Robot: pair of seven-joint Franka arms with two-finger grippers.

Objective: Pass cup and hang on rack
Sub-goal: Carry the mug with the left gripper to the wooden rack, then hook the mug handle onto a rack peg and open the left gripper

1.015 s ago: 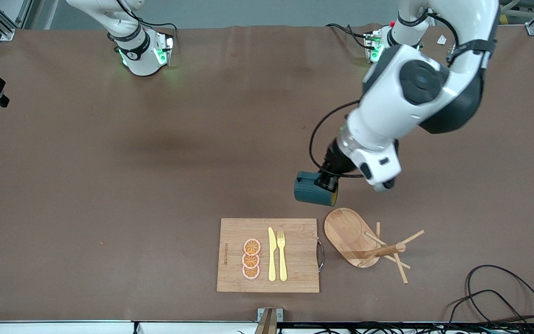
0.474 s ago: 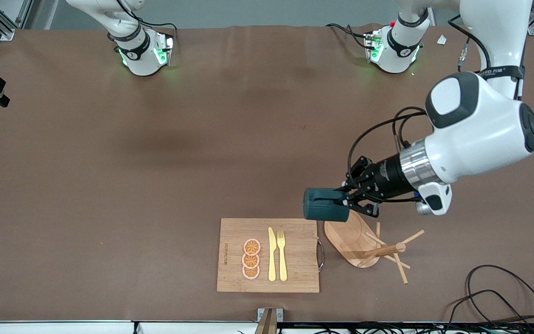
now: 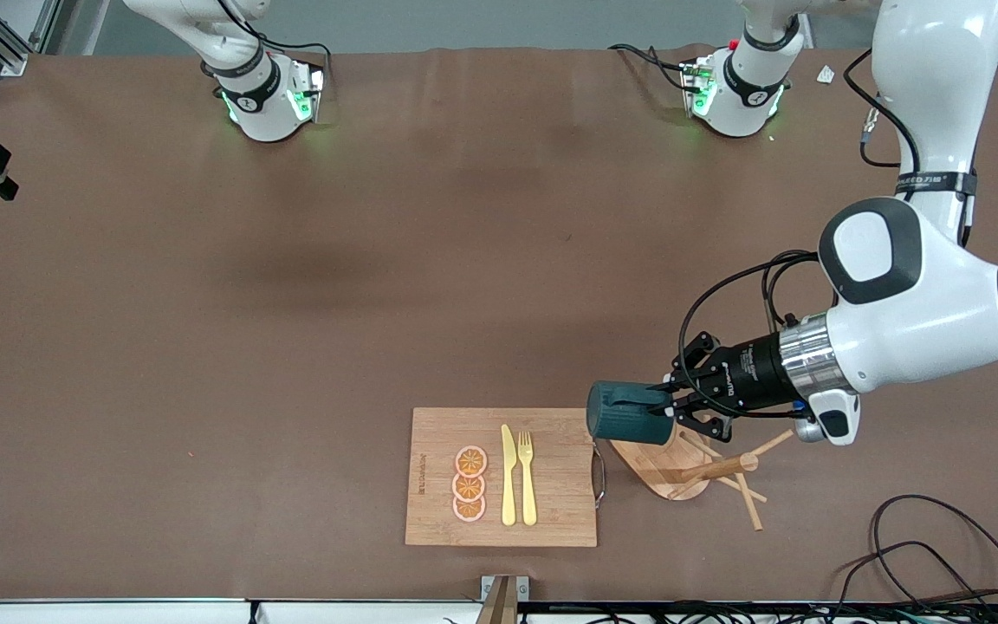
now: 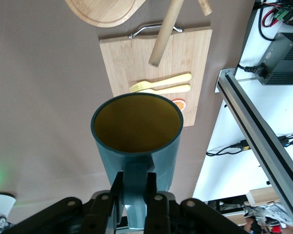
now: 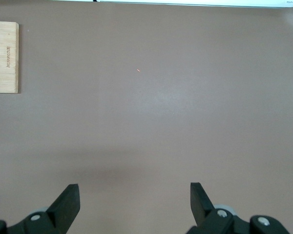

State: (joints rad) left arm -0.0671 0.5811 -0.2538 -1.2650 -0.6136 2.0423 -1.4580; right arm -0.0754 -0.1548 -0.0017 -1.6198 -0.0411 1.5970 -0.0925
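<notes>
The left gripper (image 3: 670, 407) is clamped on the handle of the cup (image 3: 629, 413), holding it on its side in the air over the rack (image 3: 657, 458), above the end of the oval base that lies closest to the board (image 3: 501, 477). In the left wrist view the two fingers (image 4: 118, 194) pinch the teal handle between them, and the cup (image 4: 136, 134) points its open mouth back toward the camera, showing its brownish-yellow inside. The rack stands just beside the board, at the left arm's end of it, close to the board's metal handle (image 3: 600, 473); its post (image 3: 714, 469) and thin pegs lean out in the front view, and in the left wrist view the post (image 4: 165, 33) crosses in front of the board (image 4: 156, 68) past the cup's rim. On the board lie a yellow knife (image 3: 508, 475) and fork (image 3: 527, 477) side by side, with three orange slices (image 3: 469, 484) in a row next to the knife. The right arm waits; its gripper (image 5: 135, 202) shows at the left edge of the front view, and in its own wrist view the fingers stand wide apart with nothing between them, over bare brown table (image 3: 291, 303), with a corner of the board (image 5: 4, 57) at the edge. Black cables (image 3: 941, 555) lie on the table near the rack, closer to the front camera.
</notes>
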